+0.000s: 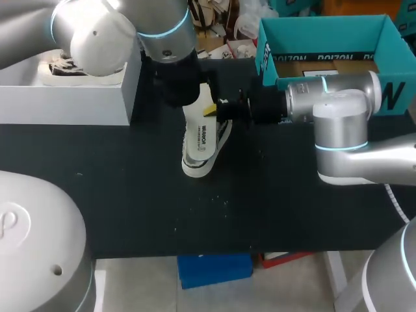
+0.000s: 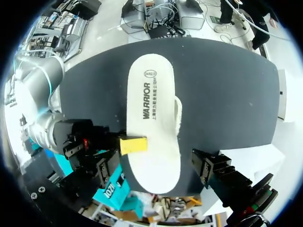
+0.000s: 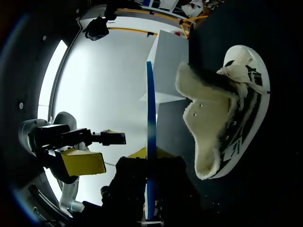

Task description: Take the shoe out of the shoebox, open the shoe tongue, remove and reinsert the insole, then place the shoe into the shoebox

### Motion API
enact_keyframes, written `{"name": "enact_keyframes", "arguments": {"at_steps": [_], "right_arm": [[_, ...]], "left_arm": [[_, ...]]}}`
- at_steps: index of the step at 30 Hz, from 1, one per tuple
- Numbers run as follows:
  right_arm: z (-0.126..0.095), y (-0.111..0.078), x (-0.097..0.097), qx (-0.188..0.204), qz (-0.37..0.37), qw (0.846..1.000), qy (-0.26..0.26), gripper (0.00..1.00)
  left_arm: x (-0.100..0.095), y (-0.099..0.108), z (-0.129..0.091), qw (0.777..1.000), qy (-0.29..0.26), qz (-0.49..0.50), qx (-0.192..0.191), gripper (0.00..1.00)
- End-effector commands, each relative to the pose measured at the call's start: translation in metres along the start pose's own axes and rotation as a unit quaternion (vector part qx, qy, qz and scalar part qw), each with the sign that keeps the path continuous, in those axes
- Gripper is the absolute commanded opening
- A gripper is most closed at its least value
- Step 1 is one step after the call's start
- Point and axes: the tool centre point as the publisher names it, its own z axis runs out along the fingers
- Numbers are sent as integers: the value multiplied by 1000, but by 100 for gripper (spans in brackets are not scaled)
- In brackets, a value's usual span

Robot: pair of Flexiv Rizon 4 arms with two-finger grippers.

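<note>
Tabletop (image 1: 130, 195) is carrying the shoe (image 3: 241, 118) at its middle, tongue open. Insole (image 2: 154, 118) is hanging just above the shoe, white face twd L tool (image 2: 158, 168), R tool (image 1: 224, 108) at its edge. R tool is gripping it, L tool is open and empty.

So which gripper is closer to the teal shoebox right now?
Right, slightly. The right gripper is at the side of the shoe that faces the teal shoebox; the left gripper is at the shoe too, on the side away from the box.
</note>
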Motion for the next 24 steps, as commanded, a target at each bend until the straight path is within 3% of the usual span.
{"name": "enact_keyframes", "arguments": {"at_steps": [1, 16, 24], "right_arm": [[1, -1, 1, -2, 0, 1000, -2, 0], [1, -1, 1, -2, 0, 1000, -2, 0], [1, -1, 1, -2, 0, 1000, -2, 0]], "left_arm": [[0, 20, 6, 1000, -3, 2, 11, 100], [9, 86, 14, 1000, -9, 5, 6, 100], [13, 97, 21, 1000, -9, -3, 6, 100]]}}
